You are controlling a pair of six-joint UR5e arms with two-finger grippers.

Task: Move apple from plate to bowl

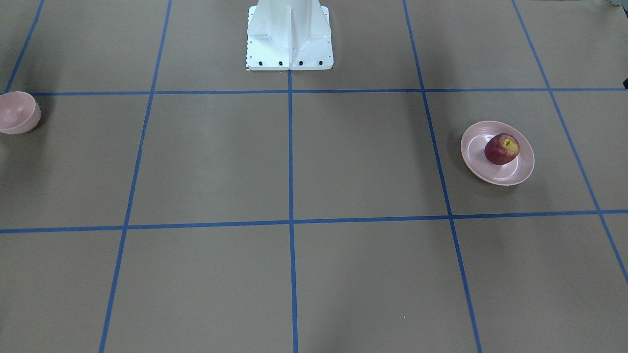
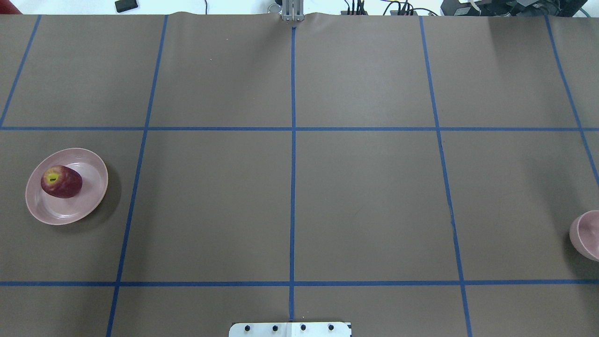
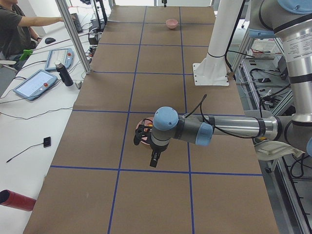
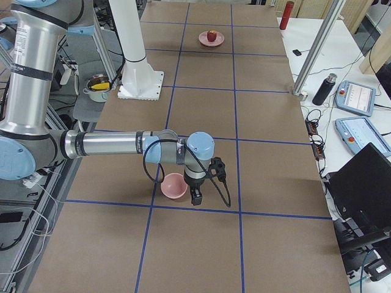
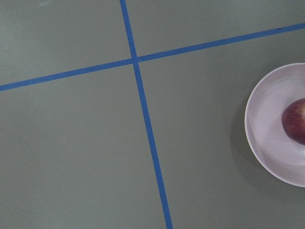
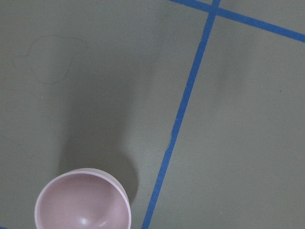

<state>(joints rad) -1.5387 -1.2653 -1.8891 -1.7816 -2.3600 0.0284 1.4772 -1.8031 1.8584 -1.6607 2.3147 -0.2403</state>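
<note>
The dark-red apple (image 1: 501,148) (image 2: 62,181) lies on the pale-pink plate (image 1: 510,174) (image 2: 84,206) at the robot's left end of the table. Both show at the right edge of the left wrist view, apple (image 5: 296,121) on plate (image 5: 267,138). The small pink bowl (image 1: 17,113) (image 2: 587,234) (image 6: 81,202) stands empty at the right end. My left gripper (image 3: 155,160) hangs near the plate, and my right gripper (image 4: 195,196) hangs just beside the bowl (image 4: 174,185). Both appear only in side views, so I cannot tell whether they are open or shut.
The white robot pedestal (image 1: 289,34) stands at the table's middle back. Blue tape lines (image 2: 293,187) grid the brown table. Beside the table are tablets (image 3: 34,84), a dark bottle (image 4: 324,89), a red cylinder (image 3: 17,200) and a seated operator (image 3: 14,29).
</note>
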